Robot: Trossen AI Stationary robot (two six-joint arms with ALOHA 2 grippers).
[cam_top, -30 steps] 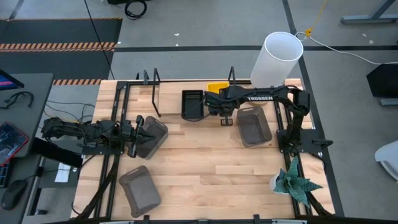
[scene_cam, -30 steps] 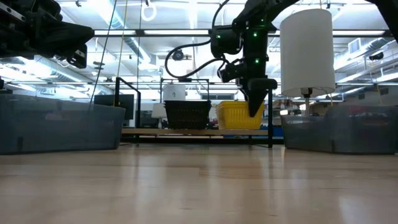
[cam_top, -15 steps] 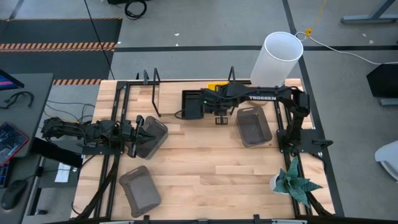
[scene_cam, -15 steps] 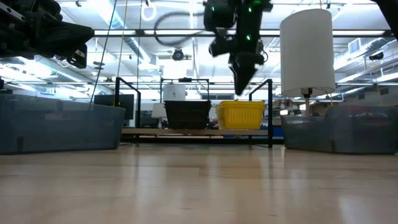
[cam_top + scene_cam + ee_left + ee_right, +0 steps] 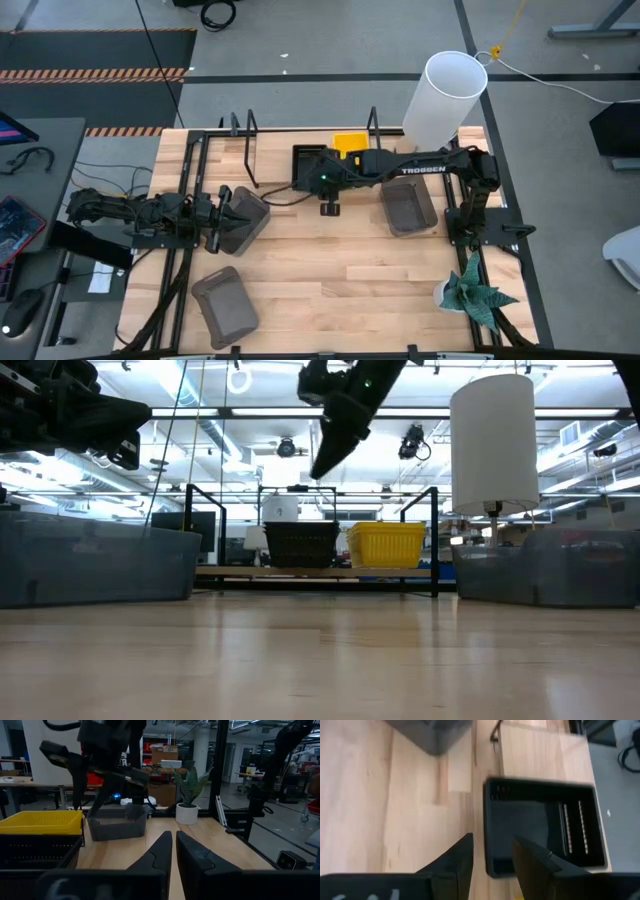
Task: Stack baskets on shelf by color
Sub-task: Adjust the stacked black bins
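A black basket (image 5: 308, 166) and a yellow basket (image 5: 350, 145) stand side by side on the shelf (image 5: 272, 160), their bottoms on its board (image 5: 320, 572). Three gray baskets sit on the table: one on the right (image 5: 408, 206), one on the left (image 5: 246, 218), one near the front (image 5: 225, 306). My right gripper (image 5: 328, 206) hangs open and raised just in front of the black basket (image 5: 545, 830), holding nothing. My left gripper (image 5: 222, 214) is shut and raised above the left gray basket, touching nothing.
A tall white cylinder (image 5: 445, 93) stands at the far right corner, to the right of the shelf's right end loop (image 5: 432, 540). A potted plant (image 5: 470, 296) stands near the right front edge. The middle of the tabletop (image 5: 340, 270) shows bare wood.
My right gripper has risen and swung toward the table's left, from in front of the yellow basket to in front of the black one, tipping as it went. The baskets have stayed where they were.
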